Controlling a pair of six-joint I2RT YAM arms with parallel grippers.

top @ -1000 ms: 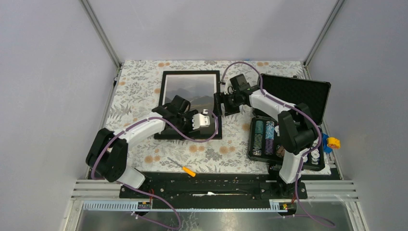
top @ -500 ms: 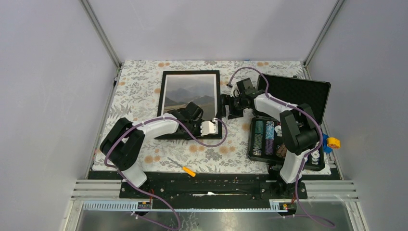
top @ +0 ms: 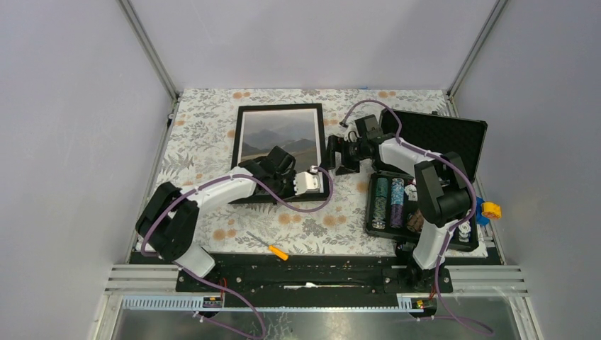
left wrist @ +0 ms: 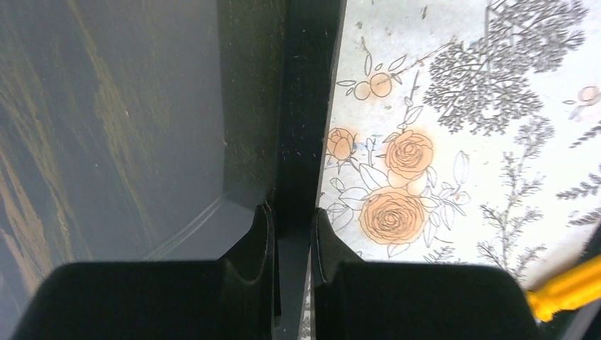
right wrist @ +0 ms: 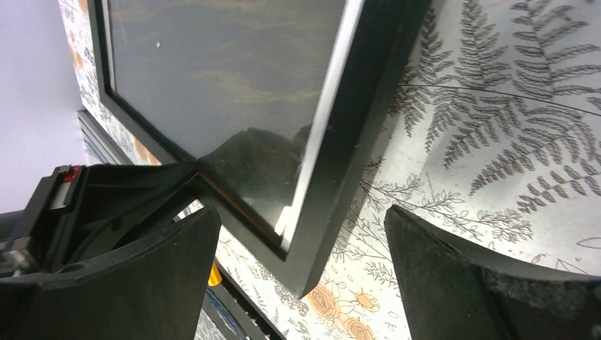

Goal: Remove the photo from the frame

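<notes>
The black frame [top: 237, 152] lies on the floral cloth with the photo [top: 278, 138] of grey mountains behind its glass. My left gripper [top: 301, 190] is shut on the frame's near edge, close to the middle. In the left wrist view the two fingers [left wrist: 259, 234] pinch the black bar of the frame [left wrist: 305, 106], with the photo [left wrist: 106, 127] dim under the glass. My right gripper [top: 333, 154] stands open beside the frame's right edge. In the right wrist view its wide fingers [right wrist: 177, 269] flank the frame's corner [right wrist: 340, 205], touching nothing, and the photo [right wrist: 227, 71] shows its white border.
An open black case [top: 425, 212] of poker chips sits right of the frame, its lid [top: 443, 138] laid back. An orange-handled screwdriver [top: 273, 248] lies near the front rail. A yellow and blue object [top: 487, 210] sits at the right edge.
My left gripper has closed on the frame's near edge. The right gripper has drawn slightly back to the right of the frame, still open.
</notes>
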